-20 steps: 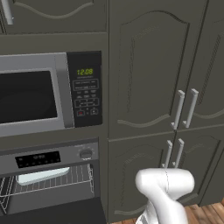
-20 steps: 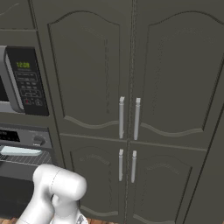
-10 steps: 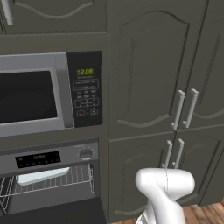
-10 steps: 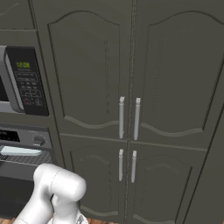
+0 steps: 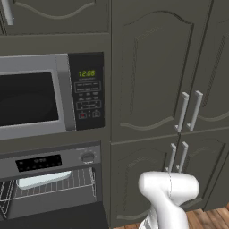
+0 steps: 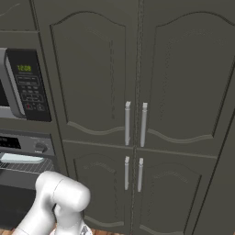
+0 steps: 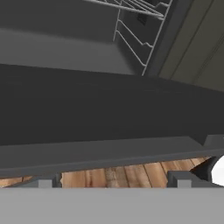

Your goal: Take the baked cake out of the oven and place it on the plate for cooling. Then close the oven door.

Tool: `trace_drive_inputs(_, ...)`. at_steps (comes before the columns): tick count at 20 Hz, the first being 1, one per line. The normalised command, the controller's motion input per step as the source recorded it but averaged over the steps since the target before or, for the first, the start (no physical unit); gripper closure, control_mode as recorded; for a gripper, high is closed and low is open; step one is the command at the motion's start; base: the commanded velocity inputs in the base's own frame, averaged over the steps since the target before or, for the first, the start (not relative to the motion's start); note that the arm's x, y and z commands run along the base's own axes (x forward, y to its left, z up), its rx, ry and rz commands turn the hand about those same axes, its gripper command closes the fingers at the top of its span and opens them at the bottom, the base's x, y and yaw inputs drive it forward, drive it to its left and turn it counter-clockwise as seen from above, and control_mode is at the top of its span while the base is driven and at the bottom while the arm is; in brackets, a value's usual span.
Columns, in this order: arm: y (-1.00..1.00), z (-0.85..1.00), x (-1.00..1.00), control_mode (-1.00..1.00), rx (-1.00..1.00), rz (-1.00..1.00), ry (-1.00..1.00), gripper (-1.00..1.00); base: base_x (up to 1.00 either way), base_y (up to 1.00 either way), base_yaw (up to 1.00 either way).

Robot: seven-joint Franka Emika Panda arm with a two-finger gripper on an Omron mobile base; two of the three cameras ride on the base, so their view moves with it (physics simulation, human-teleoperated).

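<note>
Oven stands open, cake already taken out

Only an empty pale dish lies on the rack's back left inside the oven (image 5: 53,188). My gripper (image 7: 114,180), fingers spread wide and holding nothing, hangs low by the lowered oven door's (image 7: 105,113) front edge; I judge I must push the door up and shut.

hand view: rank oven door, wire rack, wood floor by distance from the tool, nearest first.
1. oven door: the dark panel lying open across the middle, just ahead of the tool.
2. wood floor: seen below the door's edge, between the tips.
3. wire rack: up top, inside the oven beyond the door.
</note>
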Motion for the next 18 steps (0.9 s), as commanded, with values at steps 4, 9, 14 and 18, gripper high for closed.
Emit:
trace_drive_inputs(4,0.06,-0.02,0.25,-1.00,0.00,0.00,-0.18,-1.00,0.00,0.00,0.00)
trace_drive_inputs(9,0.07,0.00,0.30,-1.00,0.00,0.00,-0.17,-1.00,0.00,0.00,0.00)
trace_drive_inputs(14,0.05,0.04,0.35,-1.00,0.05,0.00,-0.17,-1.00,0.00,0.00,0.00)
trace_drive_inputs(18,0.05,0.10,0.40,-1.00,0.07,0.00,-0.13,-1.00,0.00,0.00,0.00)
